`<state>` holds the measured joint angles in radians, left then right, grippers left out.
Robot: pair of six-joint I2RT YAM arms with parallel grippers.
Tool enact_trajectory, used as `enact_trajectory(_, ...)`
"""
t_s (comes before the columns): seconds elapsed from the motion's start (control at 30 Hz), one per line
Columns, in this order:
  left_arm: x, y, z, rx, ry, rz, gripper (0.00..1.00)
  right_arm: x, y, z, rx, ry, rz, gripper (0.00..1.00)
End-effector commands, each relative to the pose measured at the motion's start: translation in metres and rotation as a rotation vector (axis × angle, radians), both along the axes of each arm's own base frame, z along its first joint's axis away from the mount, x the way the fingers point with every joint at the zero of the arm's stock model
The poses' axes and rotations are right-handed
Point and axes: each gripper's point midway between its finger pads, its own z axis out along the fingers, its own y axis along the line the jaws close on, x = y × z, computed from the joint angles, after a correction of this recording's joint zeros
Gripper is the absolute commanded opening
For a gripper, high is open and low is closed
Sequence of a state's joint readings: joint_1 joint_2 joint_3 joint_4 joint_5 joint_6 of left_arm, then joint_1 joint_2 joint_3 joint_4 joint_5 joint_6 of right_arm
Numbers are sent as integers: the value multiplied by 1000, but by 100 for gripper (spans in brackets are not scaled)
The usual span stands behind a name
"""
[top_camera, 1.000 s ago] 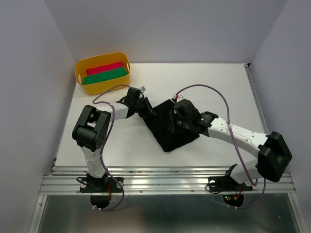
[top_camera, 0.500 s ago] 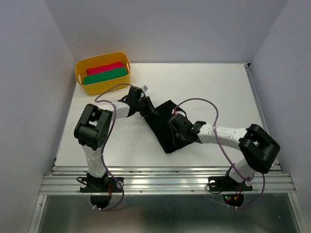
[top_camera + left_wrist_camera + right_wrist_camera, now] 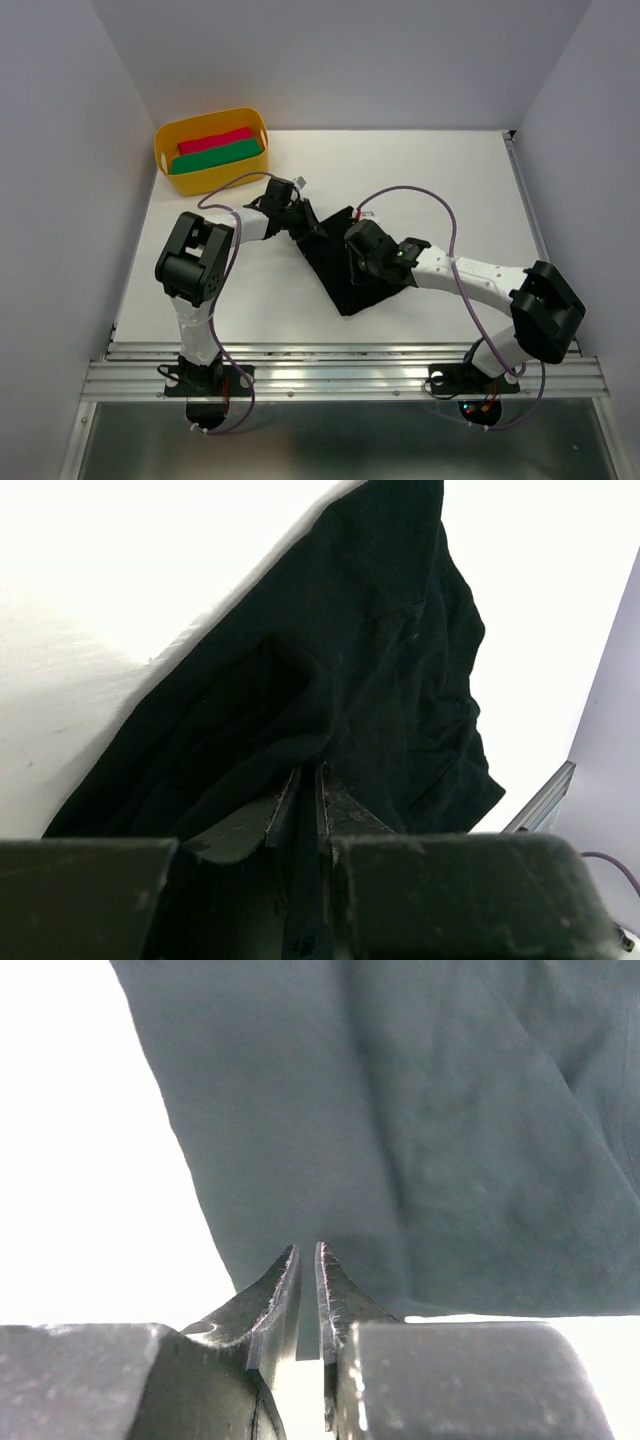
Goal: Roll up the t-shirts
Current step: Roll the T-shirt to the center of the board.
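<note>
A plain black t-shirt of soft matte cloth (image 3: pixel 340 285) lies folded into a narrow slab at the middle of the white table (image 3: pixel 450 180), well apart from the yellow plastic tub (image 3: pixel 165 140) at the far left corner. Its long axis runs from far to near, slanting right as it comes nearer. The left gripper (image 3: pixel 308 770) sits at the far left end of the slab, jaws clenched on a ridge of cloth that bunches up to its tips. The right gripper (image 3: pixel 307 1248) is over the near half, nearward and to the right of the left one. Its jaws are drawn almost together right at a cloth edge, with the shirt spreading ahead of it; whether cloth is actually pinched between them cannot be told. Only the left gripper is thus at the far short end, with the length of the shirt lying nearward of it. A roll would likely have to travel that way, along the long axis, and the left arm has the surer hold
</note>
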<state>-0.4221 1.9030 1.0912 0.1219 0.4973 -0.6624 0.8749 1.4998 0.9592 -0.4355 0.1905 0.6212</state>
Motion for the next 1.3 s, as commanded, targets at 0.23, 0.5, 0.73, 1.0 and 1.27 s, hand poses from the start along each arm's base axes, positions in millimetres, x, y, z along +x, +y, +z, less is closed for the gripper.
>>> enact_trajectory(0.23,4,-4,-5,5,-2,-32,23,5,55,13,192,15,56,18)
enact_trajectory(0.5,-9,15,-8,54,16,25,23,-37,13,-73,60,167,20,18)
enact_trajectory(0.73,-47,47,2,104,15,130,24,-39,-26,-72,-103,134,-1,18)
enact_trajectory(1.0,-63,71,37,136,-62,199,24,-35,-40,-38,-128,56,21,18)
enact_trajectory(1.27,-85,49,71,151,-121,91,16,-9,-4,32,33,-58,14,20)
